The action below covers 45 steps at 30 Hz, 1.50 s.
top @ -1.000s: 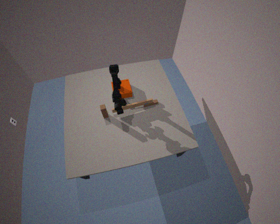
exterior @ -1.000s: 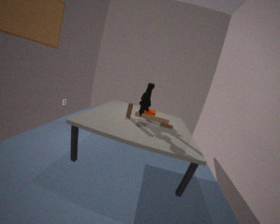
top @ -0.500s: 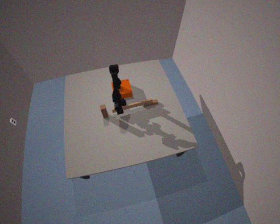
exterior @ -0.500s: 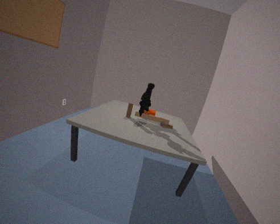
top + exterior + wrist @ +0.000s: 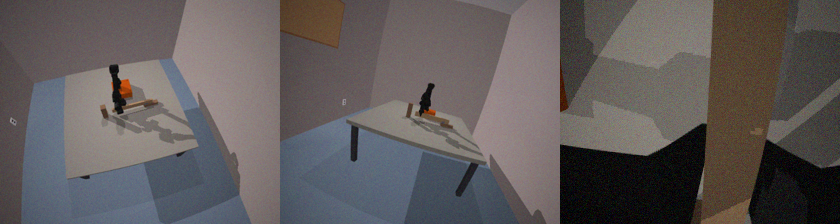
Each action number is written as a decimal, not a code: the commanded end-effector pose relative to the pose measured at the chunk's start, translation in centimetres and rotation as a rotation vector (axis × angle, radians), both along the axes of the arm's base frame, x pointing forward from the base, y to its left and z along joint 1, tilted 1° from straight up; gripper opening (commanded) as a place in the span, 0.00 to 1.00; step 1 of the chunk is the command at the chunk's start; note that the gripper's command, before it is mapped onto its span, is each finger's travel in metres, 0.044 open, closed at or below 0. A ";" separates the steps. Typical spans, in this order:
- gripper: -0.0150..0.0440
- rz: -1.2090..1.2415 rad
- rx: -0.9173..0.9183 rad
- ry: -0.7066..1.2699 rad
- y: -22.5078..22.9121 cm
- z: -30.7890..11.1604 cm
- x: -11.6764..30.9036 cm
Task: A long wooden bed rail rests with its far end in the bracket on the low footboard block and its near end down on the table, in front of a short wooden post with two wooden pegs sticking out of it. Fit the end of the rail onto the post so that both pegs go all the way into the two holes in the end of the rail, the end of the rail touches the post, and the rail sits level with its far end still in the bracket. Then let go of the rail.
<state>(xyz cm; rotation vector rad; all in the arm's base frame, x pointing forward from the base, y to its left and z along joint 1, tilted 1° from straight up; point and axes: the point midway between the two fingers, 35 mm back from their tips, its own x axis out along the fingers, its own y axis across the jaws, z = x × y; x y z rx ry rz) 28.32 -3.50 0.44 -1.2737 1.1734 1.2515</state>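
Note:
The wooden rail [image 5: 136,104] [image 5: 433,117] [image 5: 742,85] has its near end raised off the table, with a gap between it and its shadow. My gripper [image 5: 120,110] [image 5: 420,114] [image 5: 721,131] is shut on the rail close to that near end, one black finger on each side. The post [image 5: 104,111] [image 5: 410,110] stands upright beyond the near end, with a gap between them. The rail's far end is at the low footboard block [image 5: 155,102] [image 5: 448,125]; whether it is seated in the bracket is too small to tell. The pegs and end holes cannot be made out.
An orange block [image 5: 127,88] [image 5: 429,112] sits behind the rail, close to the arm. The pale table [image 5: 94,150] [image 5: 379,128] carries everything, and shadows of the arm and rail fall across it toward the right.

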 end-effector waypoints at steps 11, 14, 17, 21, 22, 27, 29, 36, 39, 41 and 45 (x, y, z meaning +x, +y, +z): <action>0.25 0.001 0.000 -0.008 0.0 -0.1 0.3; 0.25 0.001 0.000 -0.008 0.0 -0.1 0.3; 0.25 0.001 0.000 -0.008 0.0 -0.1 0.3; 0.25 0.001 0.000 -0.008 -0.1 -0.1 0.2; 0.25 0.001 0.000 -0.008 -0.2 0.0 0.2; 0.25 0.001 0.000 -0.008 -0.3 0.0 0.2; 0.25 0.001 0.000 -0.008 -0.4 0.0 0.2; 0.25 0.001 0.000 -0.008 -0.6 0.1 0.2; 0.25 0.001 -0.001 -0.008 -0.7 0.2 0.2; 0.25 0.001 -0.001 -0.008 -0.7 0.2 0.2; 0.25 0.001 -0.001 -0.008 -0.8 0.3 0.2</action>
